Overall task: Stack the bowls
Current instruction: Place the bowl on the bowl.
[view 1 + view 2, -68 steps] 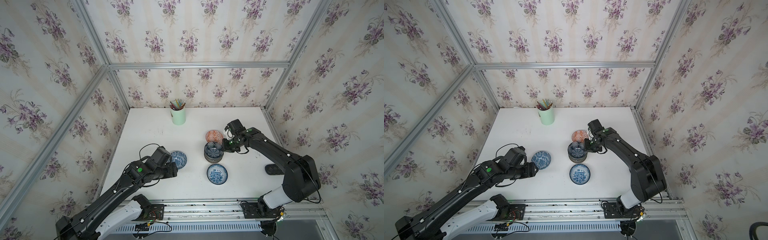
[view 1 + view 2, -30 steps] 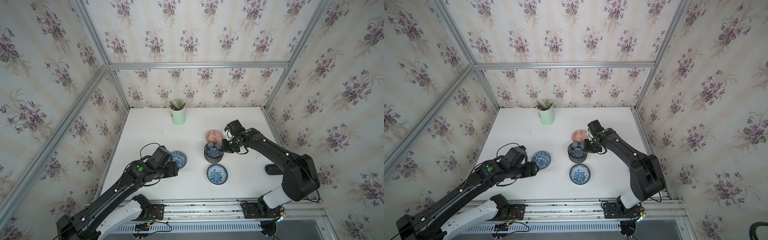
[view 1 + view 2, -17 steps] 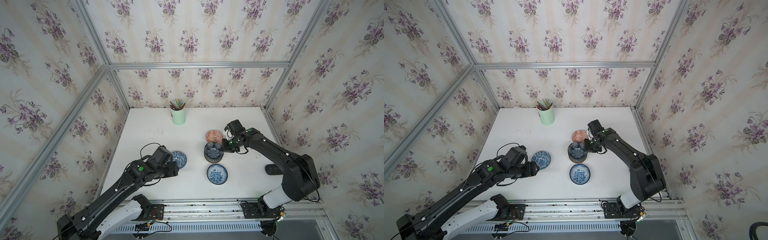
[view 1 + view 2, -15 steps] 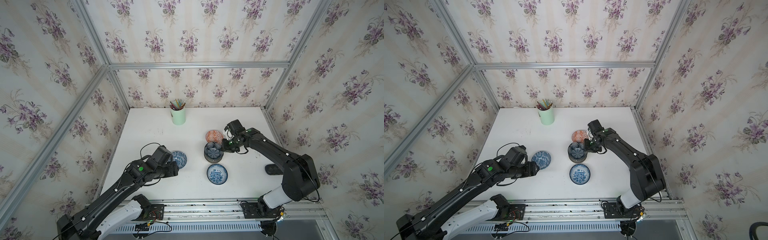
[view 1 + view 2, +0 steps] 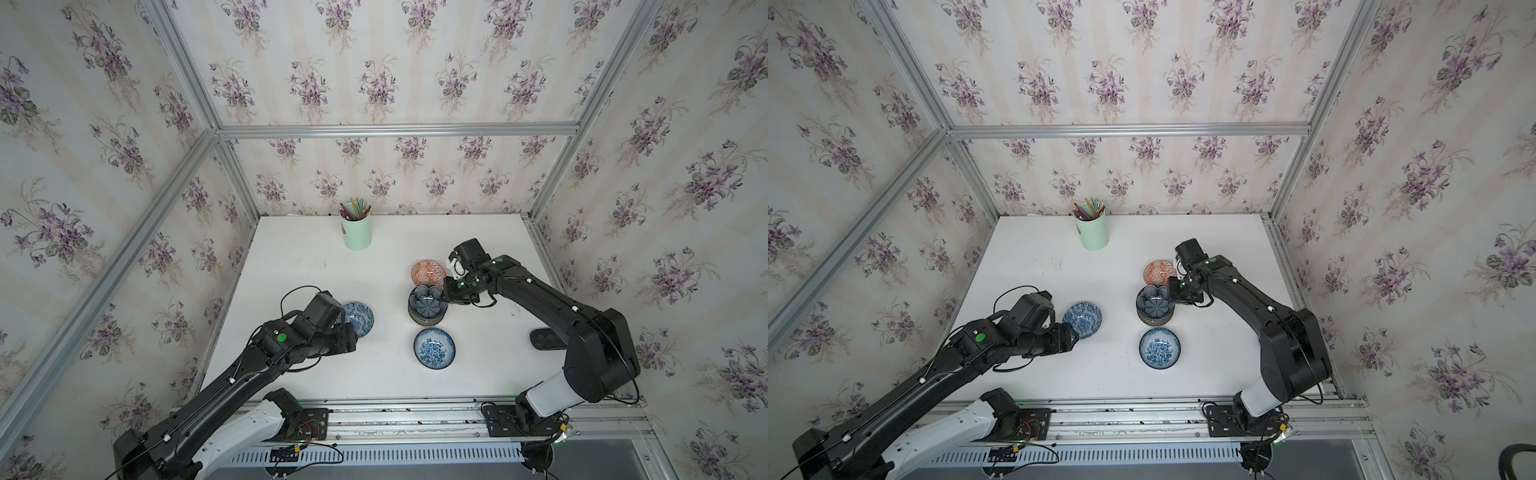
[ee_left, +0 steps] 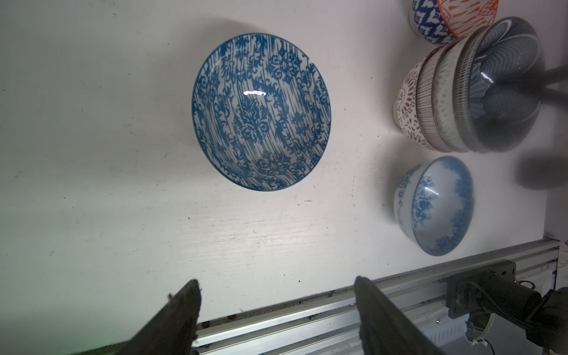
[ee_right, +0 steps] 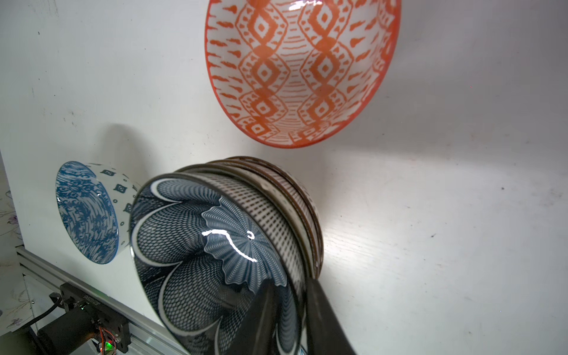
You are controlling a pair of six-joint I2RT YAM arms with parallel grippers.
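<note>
Nearest, one blue floral bowl [image 5: 434, 348] sits loose on the counter [image 5: 299, 266]. The left hand [image 6: 275, 285], released and empty, hovers beside a second floral bowl [image 5: 360, 319]. The right hand [image 7: 289, 281] straddles the rim of the navy bowl [image 7: 184, 252] atop the stack [image 6: 427, 104], grip unclear. Pulling away askew could tip it or knock the orange bowl [image 5: 428, 272] just behind. The pencil cup [image 5: 356, 235] stands far back.

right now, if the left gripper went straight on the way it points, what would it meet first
The blue-white floral bowl, likely its near rim: in the left wrist view it sits straight ahead of the open left gripper. Height is unclear, so it might touch the table just short of it.
</note>
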